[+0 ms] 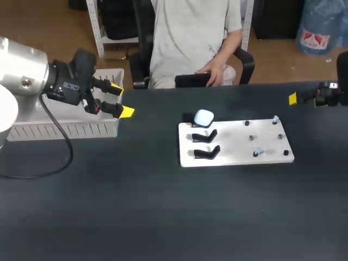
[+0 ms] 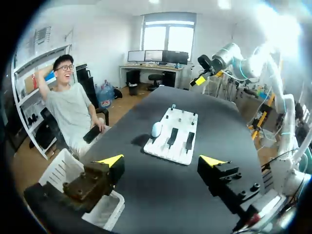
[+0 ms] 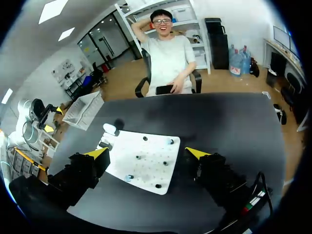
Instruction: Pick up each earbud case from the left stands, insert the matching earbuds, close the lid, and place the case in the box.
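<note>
Beside box [image 1: 65,129] rim: left end effector [image 1: 120,99], spread wide.

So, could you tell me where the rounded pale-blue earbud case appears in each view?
Head view: the rounded pale-blue earbud case sits at the flat white board's rear left corner.
Left wrist view: ahead of the left gripper, beside two empty black stands, at.
Right wrist view: ahead of the right gripper, at the board's far corner.
Shared landmark: the white board.
</note>
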Robot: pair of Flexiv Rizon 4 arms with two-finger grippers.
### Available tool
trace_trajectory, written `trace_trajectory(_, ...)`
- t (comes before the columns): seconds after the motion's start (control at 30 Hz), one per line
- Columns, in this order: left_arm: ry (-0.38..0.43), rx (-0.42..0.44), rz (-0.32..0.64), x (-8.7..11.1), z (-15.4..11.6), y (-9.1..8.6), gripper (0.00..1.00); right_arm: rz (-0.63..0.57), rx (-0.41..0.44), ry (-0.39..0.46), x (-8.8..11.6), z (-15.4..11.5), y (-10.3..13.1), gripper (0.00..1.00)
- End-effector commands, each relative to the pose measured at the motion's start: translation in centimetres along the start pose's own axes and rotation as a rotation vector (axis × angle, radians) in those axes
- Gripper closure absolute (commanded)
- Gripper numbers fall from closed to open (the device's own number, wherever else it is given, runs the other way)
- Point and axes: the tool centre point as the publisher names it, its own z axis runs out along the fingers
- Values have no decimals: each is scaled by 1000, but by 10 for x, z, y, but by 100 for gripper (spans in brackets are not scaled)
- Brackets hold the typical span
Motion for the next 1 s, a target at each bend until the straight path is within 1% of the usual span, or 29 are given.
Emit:
trace_trajectory(0.03, -52, 210, 158, -2, 18, 4, 0, -1, -2, 0, 0, 0, -1, 0)
trace_trajectory(0.1, -63, 277, 162, -6, 27, -1, 0, -1, -2, 0, 0, 0, -1, 0)
trace_trajectory(0.27, -74, 279, 258, -11, 56, -16, 0, -1, -2, 0, 0, 0, -1, 0)
trace_trajectory(0.43, -68, 291, 258, -13, 80, -18, 0, -1, -2, 0, 0, 0, -1, 0)
trace_trajectory(0.67, -45, 300, 231, -6, 116, -10, 0, -1, -2, 0, 0, 0, -1, 0)
trace_trajectory(0.77, -29, 290, 210, -1, 133, -4, 0, -1, -2, 0, 0, 0, -1, 0)
trace_trajectory(0.8, -30, 294, 180, 0, 139, 0, 0, -1, -2, 0, 0, 0, -1, 0)
trace_trajectory(0.83, -29, 295, 171, 1, 143, 2, 0, -1, -2, 0, 0, 0, -1, 0)
trace_trajectory(1.0, -60, 269, 177, 2, 161, 12, 0, -1, -2, 0, 0, 0, -1, 0)
